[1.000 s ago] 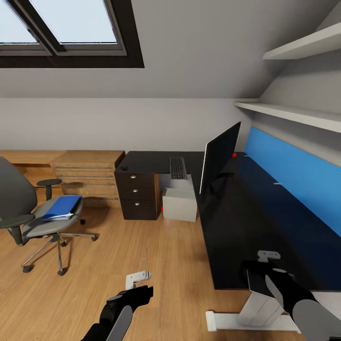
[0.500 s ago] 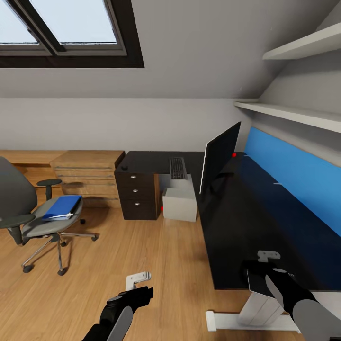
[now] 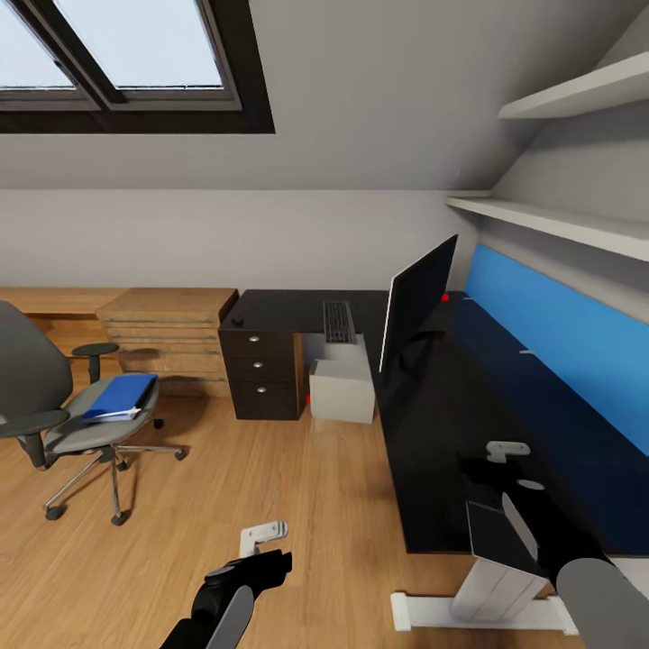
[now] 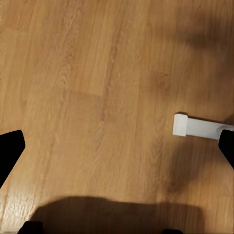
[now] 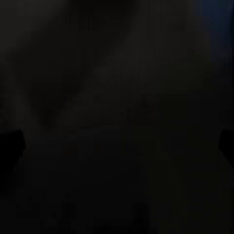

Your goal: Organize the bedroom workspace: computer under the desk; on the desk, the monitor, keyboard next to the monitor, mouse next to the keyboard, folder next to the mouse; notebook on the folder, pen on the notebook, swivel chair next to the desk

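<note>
Monitor point(image 3: 416, 302), keyboard point(image 3: 338, 319), mouse point(image 3: 237, 319) on desk point(image 3: 451, 424) | computer point(image 3: 342, 383) under | folder point(image 3: 117, 395) waits on chair point(image 3: 63, 397) | left gripper point(image 4: 117, 146) wide, empty | right gripper point(image 3: 507, 448): spread unclear

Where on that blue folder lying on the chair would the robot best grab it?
Probably the front edge of the folder, where it reaches past the seat front of the swivel chair. It lies flat, so a tool should come in level from the open front; the tall back and armrests block the other sides.
</note>
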